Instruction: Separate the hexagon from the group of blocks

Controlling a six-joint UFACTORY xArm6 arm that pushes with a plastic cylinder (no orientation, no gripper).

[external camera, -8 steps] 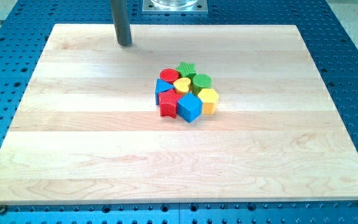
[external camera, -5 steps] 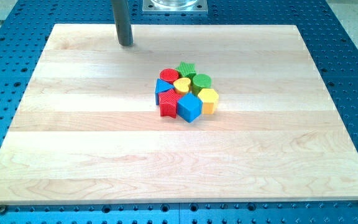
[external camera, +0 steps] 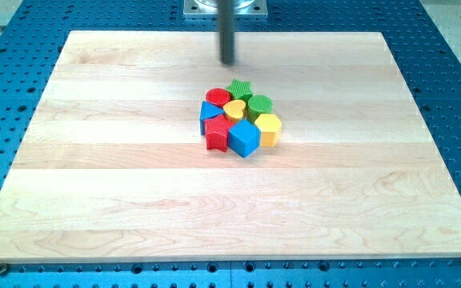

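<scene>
A tight cluster of blocks sits at the board's middle. The yellow hexagon (external camera: 269,128) is at its right edge, touching the blue cube (external camera: 244,138) and the green cylinder (external camera: 259,105). The cluster also holds a green star (external camera: 239,88), a red cylinder (external camera: 218,98), a yellow heart (external camera: 234,109), a blue triangle (external camera: 211,114) and a red star (external camera: 218,135). My tip (external camera: 229,62) is behind the cluster toward the view's top, just short of the green star, not touching any block.
The wooden board (external camera: 94,184) lies on a blue perforated table (external camera: 454,96). A metal mount (external camera: 224,8) shows at the view's top edge behind the rod.
My tip has moved to the view's right, from the board's upper left to a spot just behind the cluster. The blocks have not moved.
</scene>
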